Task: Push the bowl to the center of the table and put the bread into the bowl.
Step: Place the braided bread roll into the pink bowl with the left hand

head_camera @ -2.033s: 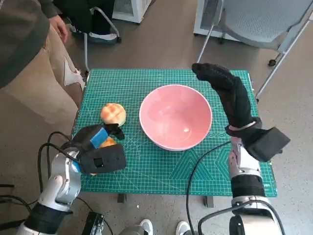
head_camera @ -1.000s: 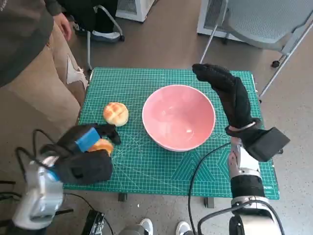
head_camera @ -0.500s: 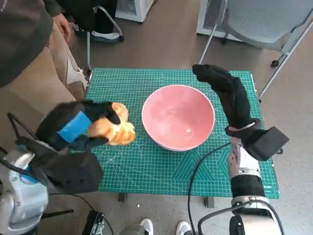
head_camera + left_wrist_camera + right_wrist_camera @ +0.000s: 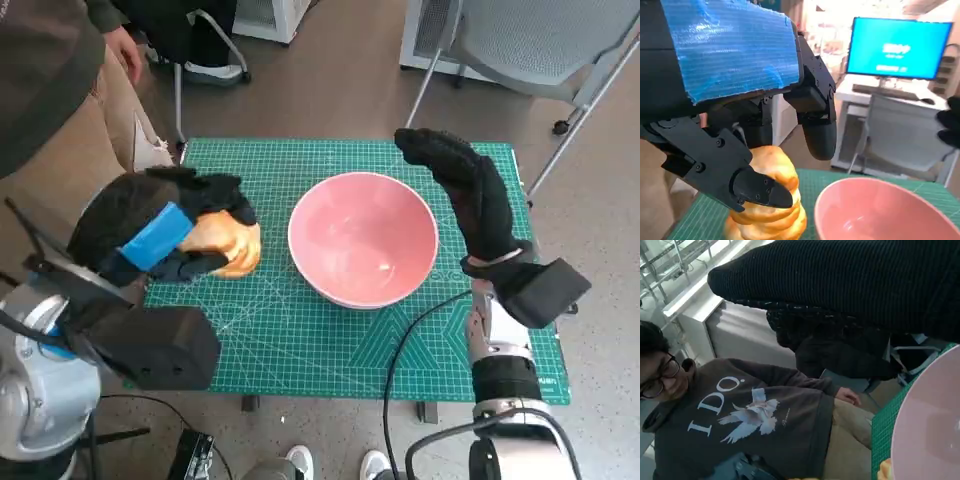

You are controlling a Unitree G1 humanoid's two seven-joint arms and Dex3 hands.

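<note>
Room: office-type space with a brown floor. A grey wheeled chair point(image 4: 520, 45) stands beyond the surface point(image 4: 330, 350), a lit blue monitor point(image 4: 897, 47) sits on a desk in the left wrist view, and a person point(image 4: 740, 410) in a dark printed sweatshirt sits close by the surface's far-left side. The surface is small and covered by a green gridded cutting mat.

We take the bowl point(image 4: 362, 238) as landmark. It is pink, upright and empty, sitting roughly mid-surface, so we judge the push step done.

Step in hand: carrying bread to the bowl. The left hand point(image 4: 160, 235) is left of the bowl and lifted off the mat, its fingers point(image 4: 757, 187) clamped round a golden bread roll point(image 4: 225, 243). In the left wrist view the roll point(image 4: 772, 200) is just beside the bowl's rim point(image 4: 880, 215) but not over it. We cannot tell whether a second roll lies hidden under that hand.

The right hand point(image 4: 465, 195) stands upright well above the mat, to the bowl's right, fingers extended, holding nothing. It does not touch the rim.

Next move, in our judgement: bring the left hand rightward until the roll is over the bowl's hollow, lower it, then release. Watch points are clearing the near rim and not knocking the bowl off centre; the right hand is too high to brace it.
</note>
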